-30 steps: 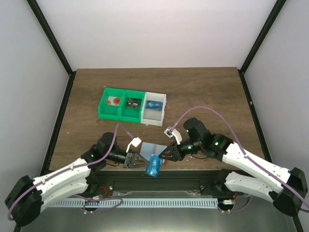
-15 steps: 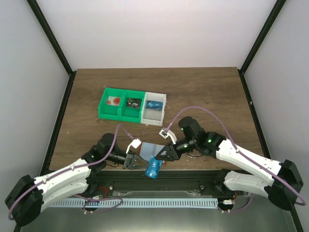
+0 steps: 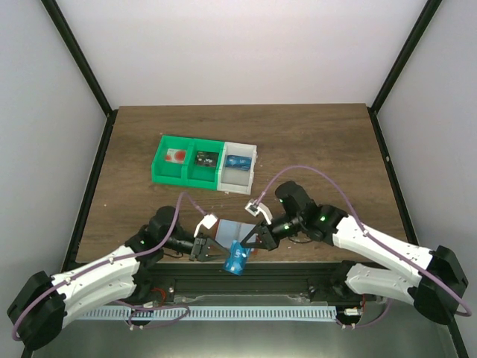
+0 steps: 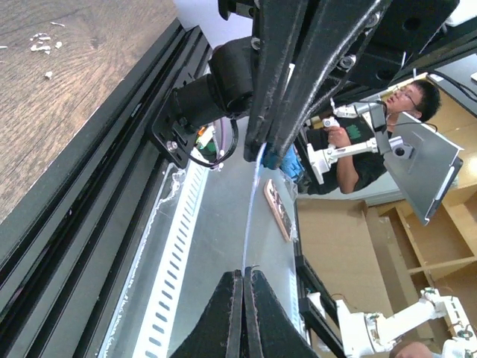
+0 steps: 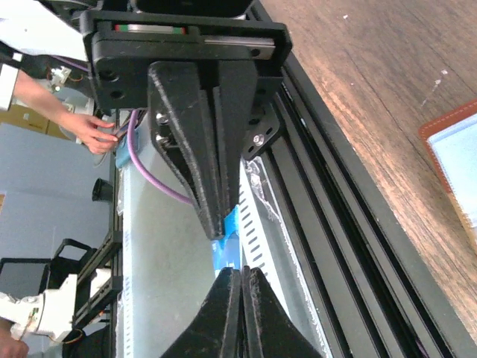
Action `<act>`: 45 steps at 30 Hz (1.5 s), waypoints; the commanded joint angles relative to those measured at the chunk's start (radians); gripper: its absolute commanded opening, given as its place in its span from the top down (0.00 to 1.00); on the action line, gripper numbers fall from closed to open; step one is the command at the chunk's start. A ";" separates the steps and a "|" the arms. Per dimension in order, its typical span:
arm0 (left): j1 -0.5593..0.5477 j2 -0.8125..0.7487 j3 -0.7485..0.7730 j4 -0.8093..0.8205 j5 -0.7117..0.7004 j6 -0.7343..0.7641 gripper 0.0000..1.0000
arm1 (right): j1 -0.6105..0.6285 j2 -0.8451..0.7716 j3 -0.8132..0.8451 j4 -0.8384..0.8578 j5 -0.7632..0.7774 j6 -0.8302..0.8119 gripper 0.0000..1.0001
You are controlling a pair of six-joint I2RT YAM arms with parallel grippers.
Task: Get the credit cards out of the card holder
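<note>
Top external view, entries as follows.

**Card** (image 3: 236, 257): a thin, flat plastic rectangle, blue with pale markings, stiff-looking. It is fully out of the holder (image 3: 232, 228) and hangs just past the near edge of the table (image 3: 313, 142), between the two arms.

**Left gripper** (image 3: 209, 248): the fingers are pressed together, pinching one end of the card. The left wrist view shows the card edge-on, as a hairline.

**Right gripper** (image 3: 248, 242): the fingers are pressed together on the card's opposite end.

**Holder**: a flat folding wallet lying open on the table at the middle of the near edge, just behind the card. The rim is orange-brown and leather-like; the lining is pale grey-blue and smooth.

**White bin** (image 3: 240, 177): an open-topped box of hard plastic, left of the table's centre. It holds a small blue item, possibly a card, too small to confirm.

**Green bin** (image 3: 168, 179): adjoins the white bin on its left. It has two compartments with small objects inside.

**Table**: dark wood grain, matte.

**Progress, as a judgement**:
- One card is extracted but not yet set down.
- With both grippers on it, this looks like a handover.
- Whether the pockets hold more cards cannot be told.
</note>
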 commanded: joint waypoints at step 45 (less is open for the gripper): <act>0.003 -0.033 0.153 -0.378 -0.873 0.159 0.00 | -0.163 0.402 0.045 0.802 1.056 0.587 1.00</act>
